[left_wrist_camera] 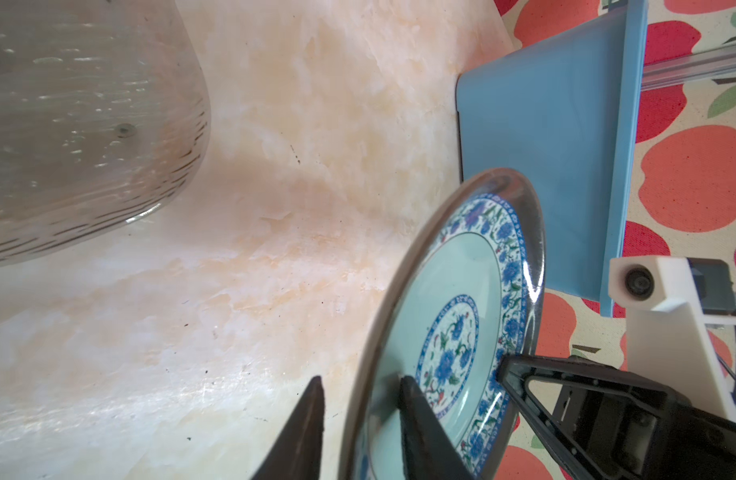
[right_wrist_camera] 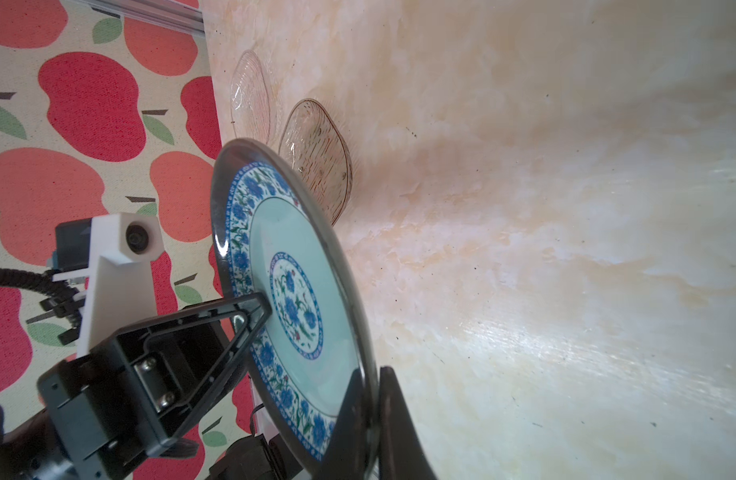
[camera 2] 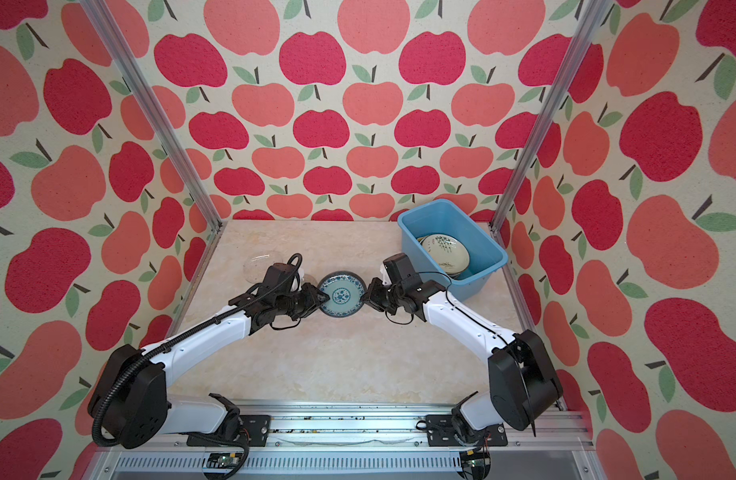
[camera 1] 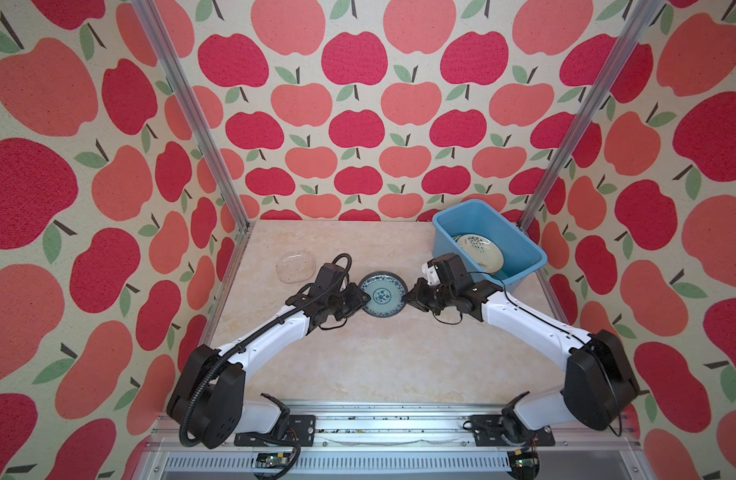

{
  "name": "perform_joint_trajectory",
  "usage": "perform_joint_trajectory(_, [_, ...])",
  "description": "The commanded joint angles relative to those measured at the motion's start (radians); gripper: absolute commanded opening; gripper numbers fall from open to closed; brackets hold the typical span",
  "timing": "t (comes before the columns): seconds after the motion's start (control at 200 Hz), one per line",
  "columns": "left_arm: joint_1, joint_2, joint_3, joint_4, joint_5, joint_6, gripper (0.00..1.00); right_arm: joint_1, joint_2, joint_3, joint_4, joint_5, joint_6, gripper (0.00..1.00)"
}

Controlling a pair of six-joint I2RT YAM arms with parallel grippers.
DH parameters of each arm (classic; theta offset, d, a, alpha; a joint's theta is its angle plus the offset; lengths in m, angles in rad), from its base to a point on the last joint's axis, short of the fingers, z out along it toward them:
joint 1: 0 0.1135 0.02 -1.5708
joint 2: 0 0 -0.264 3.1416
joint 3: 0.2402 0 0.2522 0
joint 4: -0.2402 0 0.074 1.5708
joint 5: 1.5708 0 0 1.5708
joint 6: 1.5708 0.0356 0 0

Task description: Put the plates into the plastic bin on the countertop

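The blue-patterned plate (camera 1: 382,295) (camera 2: 341,294) sits at the centre of both top views, face up, between the two hands and outside the bin. The right hand (camera 1: 407,297) (right_wrist_camera: 370,374) is clenched on the plate's rim, one finger on the face and one beneath. The left hand (camera 1: 364,300) (left_wrist_camera: 361,380) straddles the opposite rim. Its upper finger lies on the glazed face, but the hand is not yet clamped.

The plastic bin (camera 1: 482,218) (camera 2: 449,218), light blue, stands right of centre at the back of the surface. It contains a cream plate with a plant drawing (camera 1: 480,249) (camera 2: 445,249), uppermost, with rims of further plates under it; their number cannot be told.

A clear glass plate (right_wrist_camera: 250,97) (camera 1: 295,268) and a brown-tinted glass plate (right_wrist_camera: 320,162) lie side by side left of centre on the surface (camera 1: 358,365), which is beige with a marble look. Aluminium rails (camera 1: 192,104) edge it. Apple-patterned walls (camera 1: 358,124) enclose the cell.
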Motion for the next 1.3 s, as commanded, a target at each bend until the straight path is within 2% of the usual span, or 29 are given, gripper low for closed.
perform_joint_trajectory(0.0, [-0.001,-0.028,-0.013,0.045,0.02,-0.016,0.22,0.004,-0.006,0.014,0.064,-0.067,0.027,0.02])
perform_joint_trajectory(0.16, [-0.002,-0.04,-0.001,0.036,0.022,-0.04,0.1,0.004,-0.009,0.014,0.079,-0.075,0.031,0.06])
perform_joint_trajectory(0.285, [-0.003,-0.067,0.006,0.005,0.027,-0.068,0.02,0.001,-0.024,0.005,0.117,-0.086,0.027,0.15])
perform_joint_trajectory(0.435, [-0.004,-0.107,0.014,-0.032,0.042,-0.12,0.0,-0.011,-0.053,-0.041,0.241,-0.127,0.043,0.37])
perform_joint_trajectory(0.57, [-0.015,-0.139,0.025,-0.03,0.055,-0.177,0.0,-0.019,-0.061,-0.082,0.393,-0.183,0.086,0.44])
perform_joint_trajectory(0.715, [-0.044,-0.148,0.045,-0.019,0.055,-0.225,0.0,-0.018,-0.04,-0.11,0.559,-0.236,0.152,0.44])
perform_joint_trajectory(0.8, [-0.062,-0.139,0.062,-0.018,0.053,-0.237,0.0,-0.018,-0.033,-0.112,0.611,-0.25,0.17,0.39])
perform_joint_trajectory(0.946, [-0.084,-0.127,0.083,-0.035,0.029,-0.237,0.0,-0.019,-0.049,-0.104,0.589,-0.24,0.157,0.25])
perform_joint_trajectory(1.121, [-0.087,-0.128,0.087,-0.04,-0.003,-0.247,0.0,-0.022,-0.095,-0.076,0.487,-0.199,0.104,0.13])
perform_joint_trajectory(1.231, [-0.086,-0.125,0.11,-0.057,-0.017,-0.244,0.08,-0.031,-0.117,-0.035,0.402,-0.175,0.07,0.08])
perform_joint_trajectory(1.296, [-0.087,-0.126,0.133,-0.075,-0.033,-0.231,0.24,-0.042,-0.129,-0.003,0.354,-0.164,0.055,0.07])
